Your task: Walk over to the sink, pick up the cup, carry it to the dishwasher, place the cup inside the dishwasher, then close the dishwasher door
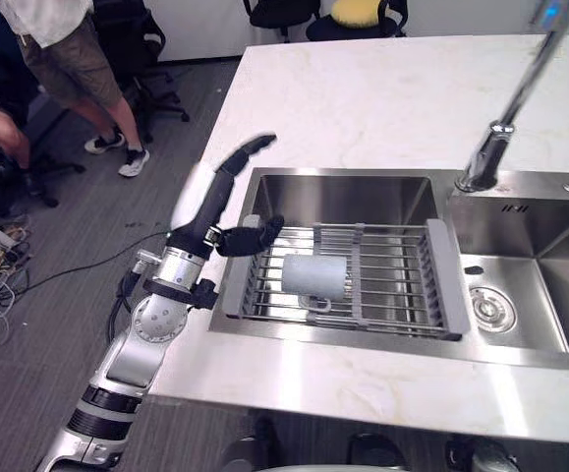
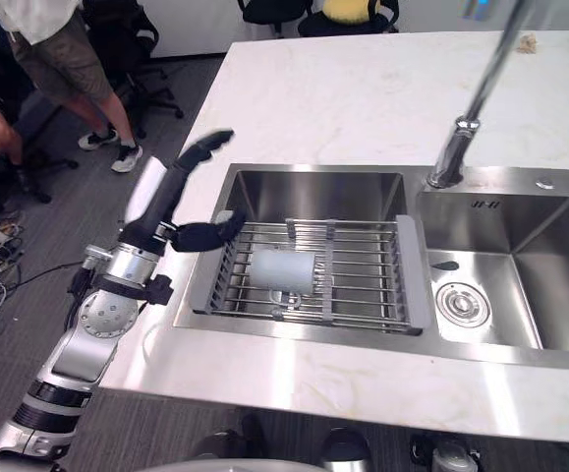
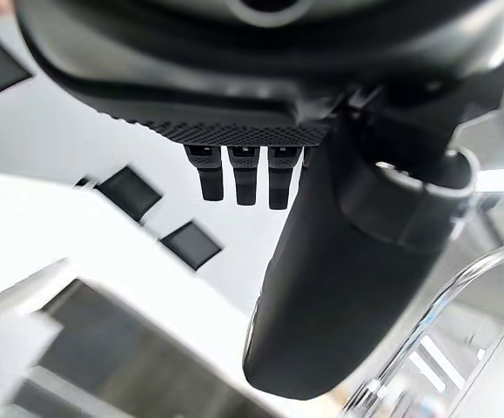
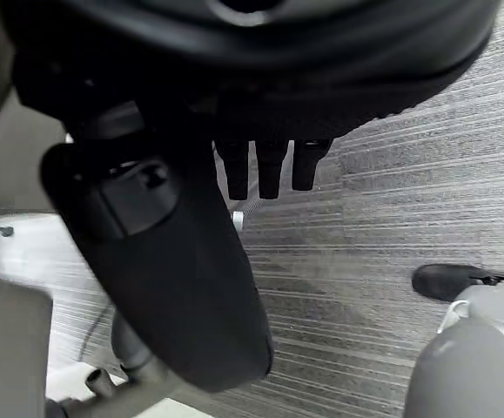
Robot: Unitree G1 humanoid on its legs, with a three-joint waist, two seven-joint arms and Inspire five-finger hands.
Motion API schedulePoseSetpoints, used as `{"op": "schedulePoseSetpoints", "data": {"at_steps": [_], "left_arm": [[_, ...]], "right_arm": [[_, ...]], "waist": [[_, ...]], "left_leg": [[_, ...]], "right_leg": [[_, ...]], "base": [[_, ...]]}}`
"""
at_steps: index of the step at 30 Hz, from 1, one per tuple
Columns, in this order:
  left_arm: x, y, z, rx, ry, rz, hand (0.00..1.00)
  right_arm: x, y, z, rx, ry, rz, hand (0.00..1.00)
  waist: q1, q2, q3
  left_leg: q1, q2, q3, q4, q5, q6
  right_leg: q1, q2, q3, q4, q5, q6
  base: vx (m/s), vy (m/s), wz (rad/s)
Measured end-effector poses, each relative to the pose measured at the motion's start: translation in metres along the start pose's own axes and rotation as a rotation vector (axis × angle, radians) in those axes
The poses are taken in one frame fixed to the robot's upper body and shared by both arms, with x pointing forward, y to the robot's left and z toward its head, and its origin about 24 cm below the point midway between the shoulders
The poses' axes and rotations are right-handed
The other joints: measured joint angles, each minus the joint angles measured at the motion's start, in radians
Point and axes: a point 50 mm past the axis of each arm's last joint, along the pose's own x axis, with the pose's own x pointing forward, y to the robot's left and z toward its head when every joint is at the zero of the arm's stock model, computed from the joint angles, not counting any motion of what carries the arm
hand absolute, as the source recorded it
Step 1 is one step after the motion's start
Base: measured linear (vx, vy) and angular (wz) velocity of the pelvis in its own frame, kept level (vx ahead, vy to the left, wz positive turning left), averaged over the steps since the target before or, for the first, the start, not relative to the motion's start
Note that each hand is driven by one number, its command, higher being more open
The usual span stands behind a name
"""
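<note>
A pale grey cup (image 1: 313, 275) lies on its side on a wire rack (image 1: 402, 285) set across the left basin of the steel sink (image 1: 343, 185). My left hand (image 1: 212, 222) is raised at the sink's left rim, just left of the rack and a short way from the cup. It is open, part of it stretched up and away and part reaching over the rack's corner, and it holds nothing. In the left wrist view the left hand (image 3: 339, 287) has straight fingers. My right hand (image 4: 173, 279) hangs open over grey carpet.
A tall chrome faucet (image 1: 500, 128) rises behind the sink's divider. The right basin (image 1: 487, 308) has a round drain. White marble countertop (image 1: 363, 98) surrounds the sink. A person (image 1: 68, 49) stands on the carpet at the far left, near office chairs and floor cables.
</note>
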Motion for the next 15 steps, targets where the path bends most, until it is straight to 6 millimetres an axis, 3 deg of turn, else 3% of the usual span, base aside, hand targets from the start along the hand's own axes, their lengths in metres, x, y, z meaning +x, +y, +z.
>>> {"op": "schedulePoseSetpoints", "data": {"at_steps": [8, 15], "left_arm": [[-0.010, -0.027, 0.005, 0.012, -0.012, -0.204, 0.90], [-0.028, -0.039, 0.016, -0.030, -0.025, -0.259, 0.90]], "right_arm": [[0.004, 0.019, 0.005, -0.053, -0.009, 0.062, 0.90], [0.001, 0.019, -0.007, -0.097, 0.035, 0.064, 0.90]], "waist": [[0.003, 0.000, -0.003], [0.010, -0.001, -0.026]], "left_leg": [[0.020, -0.020, -0.009, -0.053, 0.014, 0.000], [0.043, -0.019, -0.013, -0.124, 0.061, -0.004]], "right_leg": [[0.017, -0.004, 0.000, -0.036, -0.003, 0.021], [0.016, 0.009, -0.002, -0.049, -0.003, 0.022]], "base": [[0.04, 0.016, 0.03], [-0.04, -0.024, 0.01]]}}
